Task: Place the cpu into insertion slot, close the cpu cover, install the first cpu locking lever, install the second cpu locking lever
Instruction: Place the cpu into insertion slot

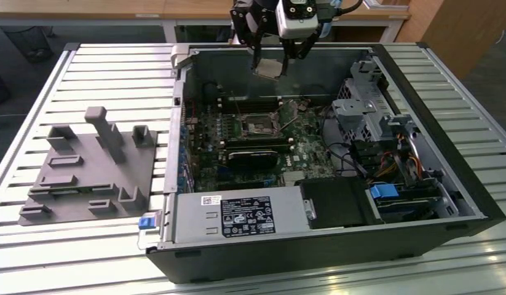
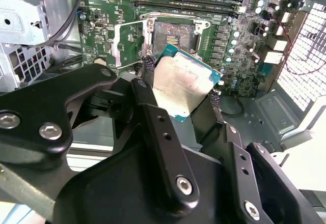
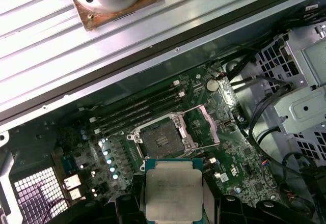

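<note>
Silver-grey metal tops the small, flat, square cpu [image 3: 173, 193], and the robot's black claw [image 3: 173, 202] pinches it by two opposite edges. In the second wrist view the chip [image 2: 183, 84] sits tilted between the claw's long black fingers [image 2: 153, 112], with a thin teal edge showing around its metal lid.

In the exterior view the claw [image 1: 275, 64] hangs over the far wall of the open black computer case [image 1: 318, 252], which lies on its side on the slatted aluminium bench [image 1: 97, 67]. The cpu [image 1: 269, 69] is held in the air there, well apart from the green circuit board [image 1: 306, 147] below.

The square black insertion slot [image 3: 162, 141], with its grey metal rim, is uncovered on that board, and its dark recessed middle is bare in both wrist views [image 2: 175, 33]. It sits just beside the long black memory slots [image 3: 137, 112].

The thin grey metal cpu cover [image 2: 127, 43], a frame plate with a large square window, is swung open at one side of the slot and is not over it; the first wrist view shows it raised on the slot's edge [image 3: 208, 124].

On the bench towards the exterior view's left, a grey moulded fixture plate [image 1: 88, 166] with upright posts lies beside the case.
</note>
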